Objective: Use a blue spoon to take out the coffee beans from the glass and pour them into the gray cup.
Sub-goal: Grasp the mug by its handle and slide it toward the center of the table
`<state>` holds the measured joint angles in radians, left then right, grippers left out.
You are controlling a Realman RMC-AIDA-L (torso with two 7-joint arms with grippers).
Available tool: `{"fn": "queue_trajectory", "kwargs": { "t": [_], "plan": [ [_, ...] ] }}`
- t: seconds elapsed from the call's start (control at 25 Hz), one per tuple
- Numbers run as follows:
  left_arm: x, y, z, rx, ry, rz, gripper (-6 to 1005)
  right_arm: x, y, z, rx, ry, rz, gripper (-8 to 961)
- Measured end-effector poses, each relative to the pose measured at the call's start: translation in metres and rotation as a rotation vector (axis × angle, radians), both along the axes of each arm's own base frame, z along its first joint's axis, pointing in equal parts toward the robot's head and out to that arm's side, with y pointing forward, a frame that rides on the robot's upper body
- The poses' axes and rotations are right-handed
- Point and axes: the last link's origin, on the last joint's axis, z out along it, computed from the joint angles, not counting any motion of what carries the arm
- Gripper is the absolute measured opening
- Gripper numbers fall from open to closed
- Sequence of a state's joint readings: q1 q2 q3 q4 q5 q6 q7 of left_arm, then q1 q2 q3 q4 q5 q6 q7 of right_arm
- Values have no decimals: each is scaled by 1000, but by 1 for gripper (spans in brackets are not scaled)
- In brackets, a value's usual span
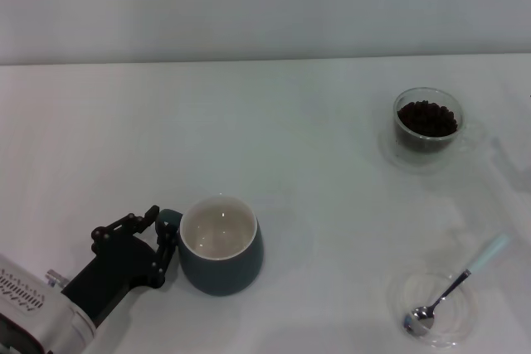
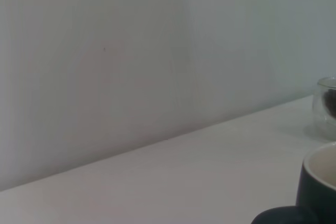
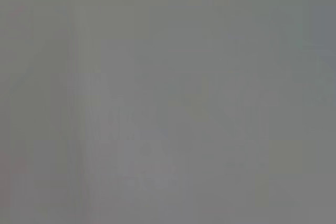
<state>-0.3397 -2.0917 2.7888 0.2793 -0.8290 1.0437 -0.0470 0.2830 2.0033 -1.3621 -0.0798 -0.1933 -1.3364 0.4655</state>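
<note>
The left claw (image 1: pixel 163 242) pinches the gray cup's (image 1: pixel 221 245) handle; the glass (image 1: pixel 426 128) of coffee beans (image 1: pixel 426 118) and the blue spoon (image 1: pixel 456 283) lie far off on the bench (image 1: pixel 290 147)

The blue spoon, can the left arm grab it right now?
Probably not. The left pincer is at the gray cup's handle, and the blue spoon rests far across the table on a clear saucer, on the robot's right.

The gray cup (image 1: pixel 221 245) is set upright near left; the glass (image 1: pixel 427 119), far right, is filled with coffee beans (image 1: pixel 426 117); the blue spoon (image 1: pixel 455 286) is laid near right.
</note>
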Motion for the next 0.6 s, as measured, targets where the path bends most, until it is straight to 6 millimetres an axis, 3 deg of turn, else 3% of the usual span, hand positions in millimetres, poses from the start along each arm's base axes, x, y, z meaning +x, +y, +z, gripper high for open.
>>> {"fn": "queue_trajectory", "kwargs": {
  "t": [0.04, 0.16, 0.6],
  "plan": [
    [0, 0, 0, 1, -1, 0, 135, 0, 0, 0, 0, 0, -1, 872],
    [0, -2, 2, 8, -8, -3, 302, 0, -1, 0, 1, 3, 0, 872],
    [-7, -20, 5, 37, -25, 5, 747, 0, -2, -1, -1, 9, 2, 872]
  ]
}}
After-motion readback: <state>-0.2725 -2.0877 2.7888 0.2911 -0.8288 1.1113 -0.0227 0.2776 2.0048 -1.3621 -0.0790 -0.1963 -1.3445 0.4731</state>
